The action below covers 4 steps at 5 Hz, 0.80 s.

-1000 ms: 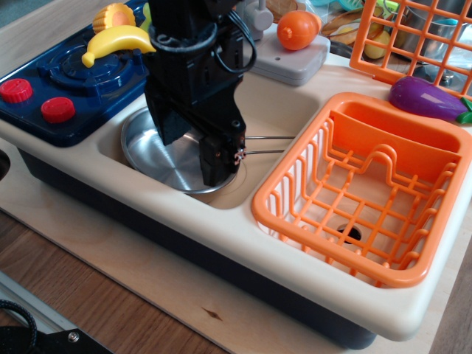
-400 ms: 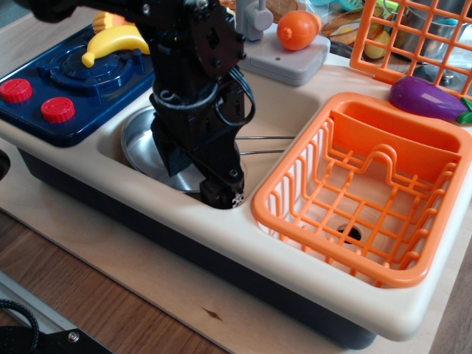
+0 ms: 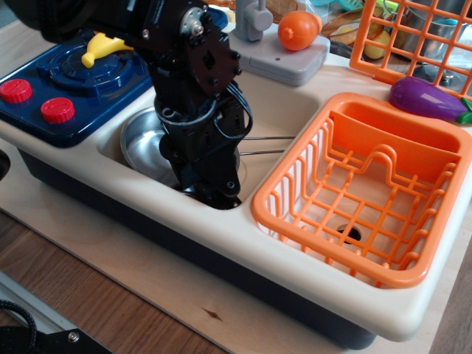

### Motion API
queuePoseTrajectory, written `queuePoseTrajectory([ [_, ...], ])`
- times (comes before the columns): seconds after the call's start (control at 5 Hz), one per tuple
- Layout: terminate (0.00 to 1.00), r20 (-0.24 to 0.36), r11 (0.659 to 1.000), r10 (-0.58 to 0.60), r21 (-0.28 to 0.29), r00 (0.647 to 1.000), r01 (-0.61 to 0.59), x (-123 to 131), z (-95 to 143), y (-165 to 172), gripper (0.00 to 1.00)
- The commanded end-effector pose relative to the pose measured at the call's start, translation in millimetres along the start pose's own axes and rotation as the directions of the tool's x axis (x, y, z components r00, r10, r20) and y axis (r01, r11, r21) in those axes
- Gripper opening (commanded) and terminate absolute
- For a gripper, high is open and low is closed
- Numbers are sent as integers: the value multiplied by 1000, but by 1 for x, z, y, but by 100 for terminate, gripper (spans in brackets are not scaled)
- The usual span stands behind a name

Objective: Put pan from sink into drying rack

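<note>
The shiny steel pan (image 3: pixel 140 141) lies flat in the cream sink (image 3: pixel 284 107), at its left end. Its two-wire handle (image 3: pixel 265 144) points right, towards the orange drying rack (image 3: pixel 369 184). My black gripper (image 3: pixel 214 193) reaches down into the sink over the right front part of the pan, near where the handle joins. The arm's body hides most of the pan and the fingertips, so I cannot tell how the jaws stand or whether they touch the pan. The rack holds nothing.
A blue toy stove (image 3: pixel 74 74) with red knobs and a banana (image 3: pixel 103 48) is on the left. A grey faucet base (image 3: pixel 284 59) with an orange fruit (image 3: pixel 297 29) stands behind the sink. A purple eggplant (image 3: pixel 428 98) and an upright orange grid panel (image 3: pixel 413 37) are at the back right.
The gripper has gone down deeper into the sink, onto the pan's right front part. The pan and its handle have not moved.
</note>
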<state>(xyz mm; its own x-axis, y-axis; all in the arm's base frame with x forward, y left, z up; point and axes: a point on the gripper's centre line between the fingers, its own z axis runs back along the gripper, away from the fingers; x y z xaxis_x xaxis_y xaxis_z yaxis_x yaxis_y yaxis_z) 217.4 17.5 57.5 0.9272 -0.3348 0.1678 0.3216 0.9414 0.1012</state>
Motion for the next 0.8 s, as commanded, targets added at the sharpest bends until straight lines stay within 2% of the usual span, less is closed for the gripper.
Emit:
queuePoseTrajectory([
  [0.0, 0, -60, 1000, 6, -7, 998, -7, 13, 24, 11, 0],
  [0.6, 0, -165, 998, 19, 60, 986, -10, 21, 83, 16, 0],
])
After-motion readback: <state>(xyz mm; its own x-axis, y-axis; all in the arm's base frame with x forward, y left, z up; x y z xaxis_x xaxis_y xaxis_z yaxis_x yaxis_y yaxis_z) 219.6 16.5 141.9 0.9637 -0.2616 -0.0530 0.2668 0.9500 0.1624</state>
